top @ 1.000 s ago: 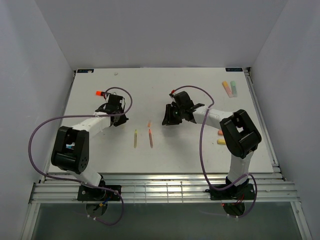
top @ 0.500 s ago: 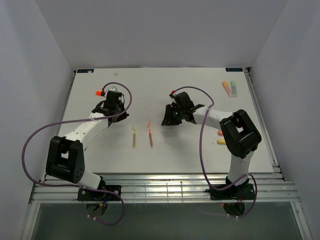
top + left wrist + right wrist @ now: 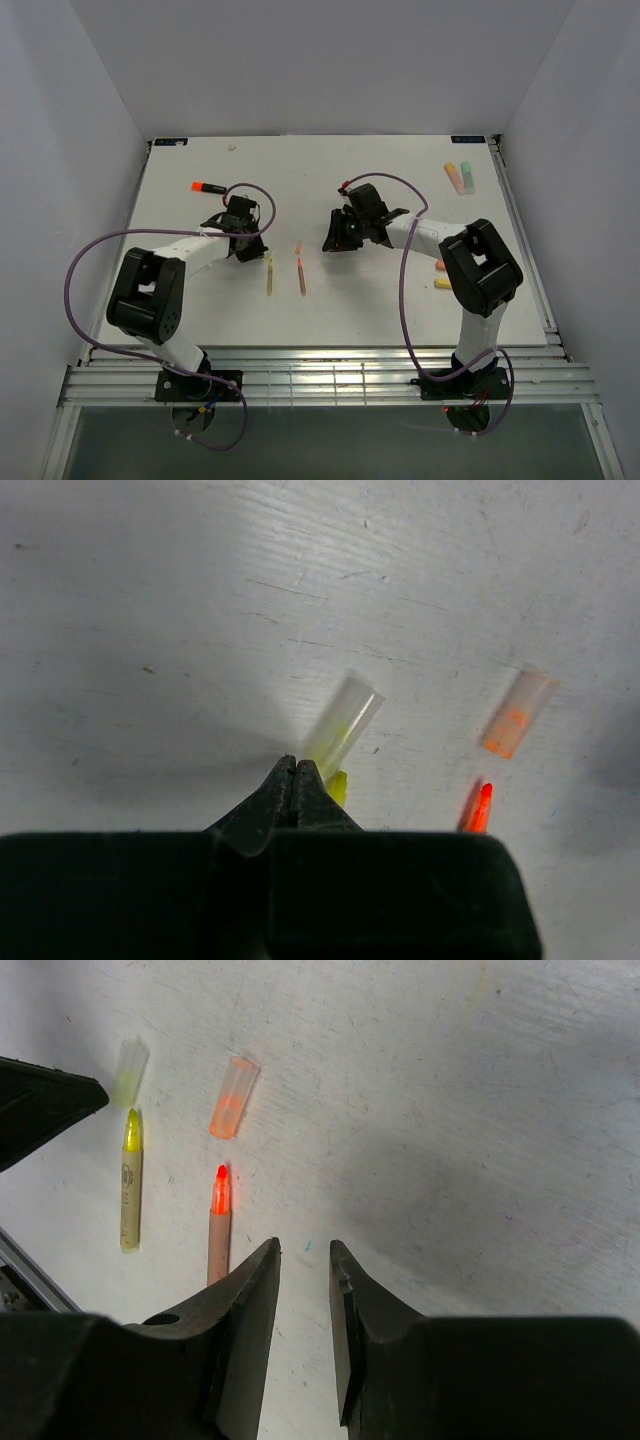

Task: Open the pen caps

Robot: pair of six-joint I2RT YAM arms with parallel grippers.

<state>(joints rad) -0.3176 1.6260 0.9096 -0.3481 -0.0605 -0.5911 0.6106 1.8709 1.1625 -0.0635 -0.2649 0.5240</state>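
My left gripper is shut and empty, its tips just beside a clear yellow cap that lies loose on the table above the yellow pen's bare tip. A clear orange cap lies loose above the orange pen's bare tip. My right gripper is open and empty, hovering right of the orange pen. Its view also shows the yellow pen, the yellow cap and the orange cap. From above, the left gripper and right gripper flank both pens.
An orange-capped black pen lies at the far left. Two pastel pens lie at the far right. Two small orange and yellow pieces lie by the right arm. The white table ends at a metal rail in front.
My left gripper has moved slightly right and toward the front, close to the yellow cap. The right arm has hardly moved.
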